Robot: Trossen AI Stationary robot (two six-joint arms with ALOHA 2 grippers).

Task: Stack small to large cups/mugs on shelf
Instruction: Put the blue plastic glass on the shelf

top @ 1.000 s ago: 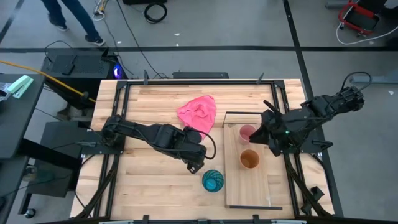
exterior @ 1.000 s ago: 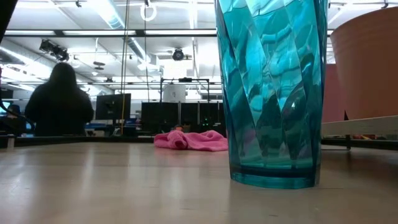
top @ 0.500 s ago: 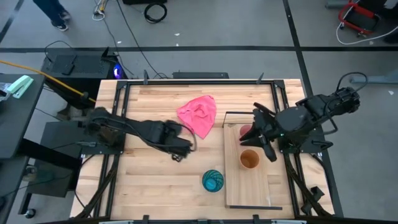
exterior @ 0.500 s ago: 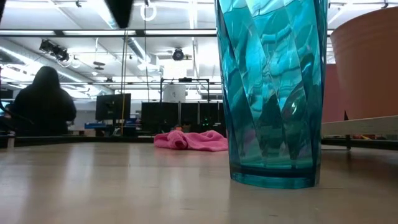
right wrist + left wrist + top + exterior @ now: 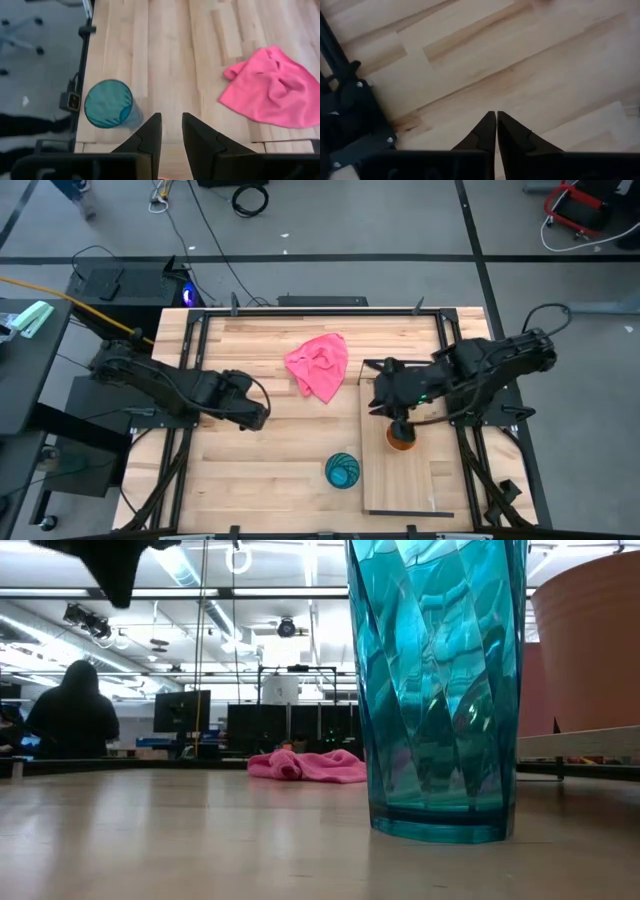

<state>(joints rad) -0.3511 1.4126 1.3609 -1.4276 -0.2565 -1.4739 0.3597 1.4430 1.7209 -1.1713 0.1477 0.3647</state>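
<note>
The teal cup (image 5: 342, 470) stands upright on the tabletop just left of the shelf board (image 5: 400, 485); it fills the low view (image 5: 440, 690) and shows in the right wrist view (image 5: 107, 104). The orange-brown cup (image 5: 401, 439) stands on the shelf, partly under my right arm. The pale pink cup is hidden under that arm in the high view. My right gripper (image 5: 171, 119) is open and empty, above the shelf's far left part (image 5: 383, 395), pointing toward the table's left. My left gripper (image 5: 256, 416) is shut and empty over bare table (image 5: 496, 115).
A pink cloth (image 5: 318, 365) lies crumpled at the table's far middle, left of the shelf's black wire frame (image 5: 375, 365). Bare slatted tabletop lies between my left gripper and the teal cup. A person (image 5: 70, 710) stands in the room beyond the table.
My left gripper has drawn back from beside the teal cup toward the table's left edge and a little toward the far edge. My right gripper has swung toward the table's left, over the shelf, and now covers the pink cup. The cups have stayed put.
</note>
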